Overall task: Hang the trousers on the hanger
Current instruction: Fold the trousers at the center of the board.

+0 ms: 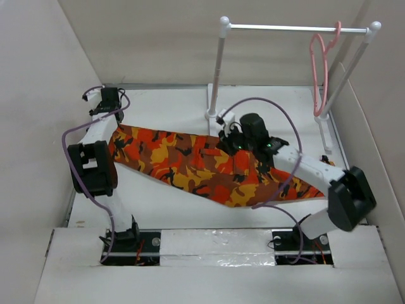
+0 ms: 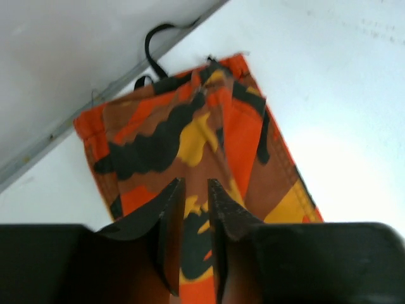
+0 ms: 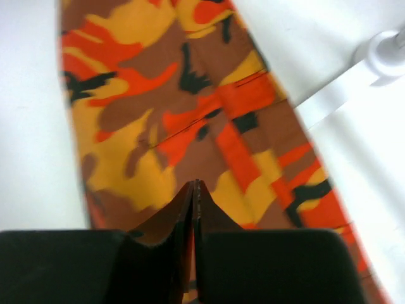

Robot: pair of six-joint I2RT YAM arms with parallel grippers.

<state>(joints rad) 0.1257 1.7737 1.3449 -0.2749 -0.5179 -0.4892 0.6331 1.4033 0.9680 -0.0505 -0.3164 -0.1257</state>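
Note:
The camouflage trousers (image 1: 190, 166) lie flat across the table from back left to front right. They also show in the left wrist view (image 2: 190, 120) and the right wrist view (image 3: 152, 120). A black drawstring (image 2: 152, 47) lies at the waistband by the wall. My left gripper (image 1: 109, 104) (image 2: 196, 185) hovers over the waistband end, its jaws a narrow gap apart and empty. My right gripper (image 1: 237, 142) (image 3: 195, 185) is over the middle of the trousers, its jaws pressed together with nothing seen between the tips. The pink hanger (image 1: 319, 69) hangs on the rail at the back right.
The white-and-silver rail stand (image 1: 297, 28) stands at the back right; one of its feet shows in the right wrist view (image 3: 383, 54). Walls close in the table at the left, back and right. Purple cables loop over both arms.

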